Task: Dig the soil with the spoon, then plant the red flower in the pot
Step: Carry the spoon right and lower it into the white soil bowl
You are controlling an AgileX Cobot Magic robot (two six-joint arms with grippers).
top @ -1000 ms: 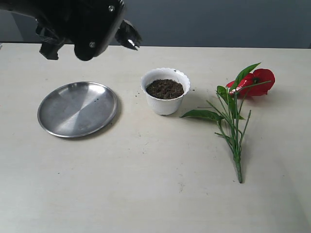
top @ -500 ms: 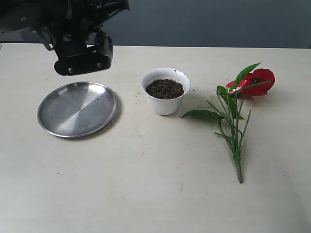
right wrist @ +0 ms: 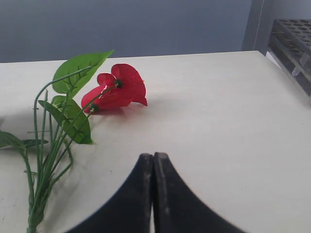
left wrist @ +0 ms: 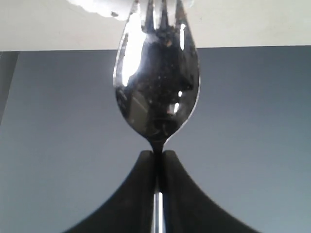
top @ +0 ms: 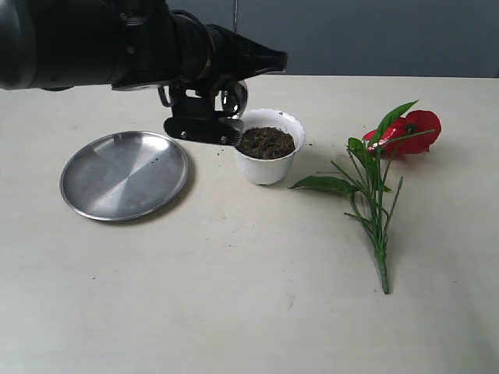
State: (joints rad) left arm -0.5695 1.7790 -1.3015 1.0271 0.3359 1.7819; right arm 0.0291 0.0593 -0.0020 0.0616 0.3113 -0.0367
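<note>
Steel spoon [left wrist: 156, 82] clamped at neck by left pincer [left wrist: 158, 160], bowl beside pot [top: 266, 167]; soil [top: 265, 142] undug. Spoon judged stiff, slick, liable to twist. Right pincer [right wrist: 153, 160] closed, empty, near flower [top: 413, 128] laid on table [top: 234, 296]. Flower judged light, floppy, best gripped low on stem [top: 380, 257].

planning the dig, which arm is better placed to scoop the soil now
Left. The left gripper is shut on the spoon, close beside the pot of soil. The right gripper is shut and empty, over by the red flower.
</note>
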